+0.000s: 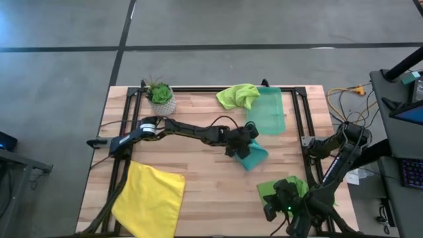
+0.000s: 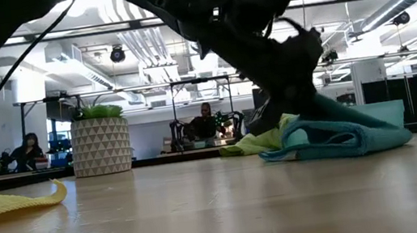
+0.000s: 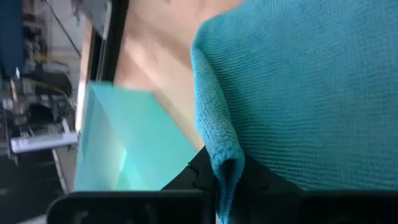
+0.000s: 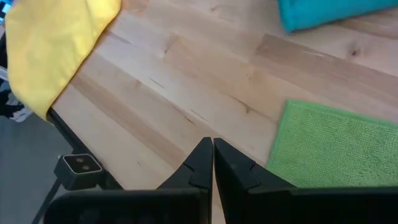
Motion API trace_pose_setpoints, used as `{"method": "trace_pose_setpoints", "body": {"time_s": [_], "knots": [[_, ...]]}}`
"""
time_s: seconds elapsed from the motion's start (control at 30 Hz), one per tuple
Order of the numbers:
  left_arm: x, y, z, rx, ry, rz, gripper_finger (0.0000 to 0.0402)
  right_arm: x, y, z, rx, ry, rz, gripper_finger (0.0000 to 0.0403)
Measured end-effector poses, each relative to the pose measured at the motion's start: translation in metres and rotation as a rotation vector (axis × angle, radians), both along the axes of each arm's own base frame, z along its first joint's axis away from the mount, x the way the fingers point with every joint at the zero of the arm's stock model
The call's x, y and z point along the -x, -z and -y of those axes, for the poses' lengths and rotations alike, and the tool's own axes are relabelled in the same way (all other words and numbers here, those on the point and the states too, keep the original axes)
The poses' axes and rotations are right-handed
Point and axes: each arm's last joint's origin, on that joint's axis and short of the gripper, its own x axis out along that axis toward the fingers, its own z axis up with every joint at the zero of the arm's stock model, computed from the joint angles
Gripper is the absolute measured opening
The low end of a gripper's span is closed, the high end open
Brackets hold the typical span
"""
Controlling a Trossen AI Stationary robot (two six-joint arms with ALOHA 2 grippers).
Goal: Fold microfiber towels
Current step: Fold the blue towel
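My left gripper (image 1: 243, 147) clenches a fold of the teal towel (image 1: 254, 155) at mid-table, near the green bin (image 1: 268, 111). My right gripper (image 4: 212, 163) waits pressed closed, empty, by the near-right lime towel (image 4: 336, 146).

High view looks straight down; low view level across the table (image 1: 198, 172); both share the teal towel (image 2: 342, 137)
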Motion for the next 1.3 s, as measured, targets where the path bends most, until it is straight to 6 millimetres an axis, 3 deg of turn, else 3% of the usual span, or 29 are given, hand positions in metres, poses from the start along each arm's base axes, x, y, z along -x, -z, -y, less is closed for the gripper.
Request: {"method": "trace_pose_setpoints", "body": {"time_s": [0.13, 0.5, 0.7, 0.87, 1.03, 1.13, 1.3], "knots": [[0.0, -0.002, -0.014, 0.009, -0.073, 0.018, 0.0036, 0.0, 0.0, 0.0, 0.001, -0.001, 0.0, 0.0009], [0.005, -0.012, -0.034, -0.057, -0.192, 0.029, 0.0184, 0.0, 0.0, 0.0, 0.012, -0.008, -0.004, 0.0009], [0.01, -0.023, -0.036, -0.118, -0.287, 0.046, 0.0218, 0.0, 0.0, 0.004, 0.046, -0.003, -0.018, 0.0009], [0.022, -0.031, -0.034, 0.174, -0.562, 0.063, 0.0205, -0.002, 0.0, 0.008, 0.085, 0.011, 0.003, 0.0009], [0.044, -0.041, -0.024, 0.764, -0.725, -0.065, 0.0168, -0.003, -0.005, 0.016, 0.125, 0.026, 0.019, 0.0009], [0.042, -0.041, -0.022, 1.057, -0.718, -0.077, 0.0129, -0.004, -0.008, 0.021, 0.165, 0.033, 0.032, 0.0009], [0.037, -0.03, -0.018, 1.139, -0.742, -0.028, 0.0032, -0.002, -0.015, 0.031, 0.208, 0.034, 0.02, 0.0009]]}}
